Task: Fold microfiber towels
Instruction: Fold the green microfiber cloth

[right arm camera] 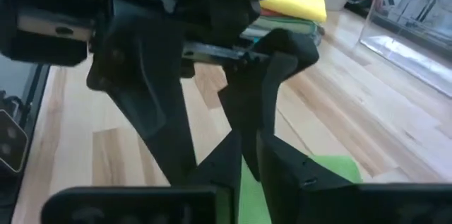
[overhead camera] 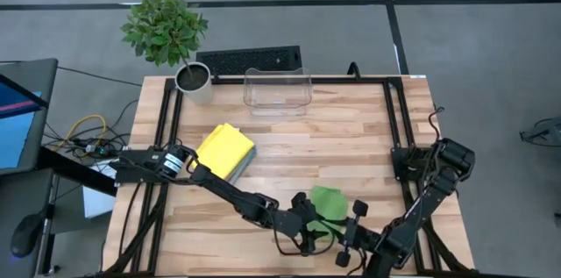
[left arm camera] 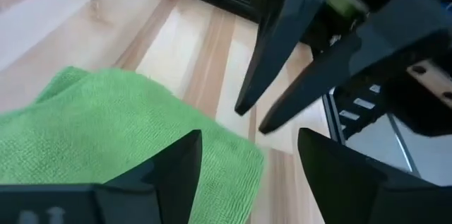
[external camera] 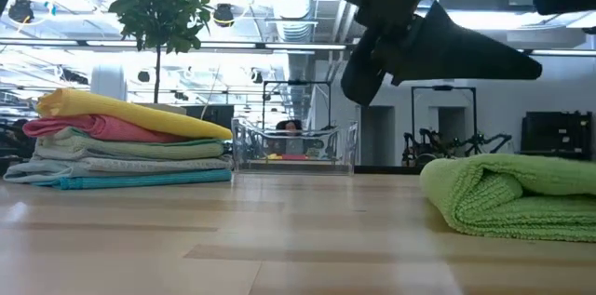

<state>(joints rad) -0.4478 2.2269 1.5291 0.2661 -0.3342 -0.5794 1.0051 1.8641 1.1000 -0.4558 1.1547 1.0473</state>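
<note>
A lime green microfiber towel [overhead camera: 330, 204] lies folded on the table near its front edge, its rounded fold [external camera: 445, 193] showing in the low view. My left gripper [left arm camera: 247, 174] stands open just over the towel's edge [left arm camera: 233, 146], clear of it. My right gripper [right arm camera: 247, 150] faces it from the right, shut with nothing between its fingers, above the towel. A stack of folded towels [overhead camera: 226, 150], yellow on top [external camera: 130, 113], rests on the table's left half.
A clear plastic bin [overhead camera: 278, 91] stands at the far edge, with a potted plant [overhead camera: 195, 81] to its left and a keyboard [overhead camera: 250, 59] behind it. Bare wood [overhead camera: 333, 142] stretches between the bin and the green towel.
</note>
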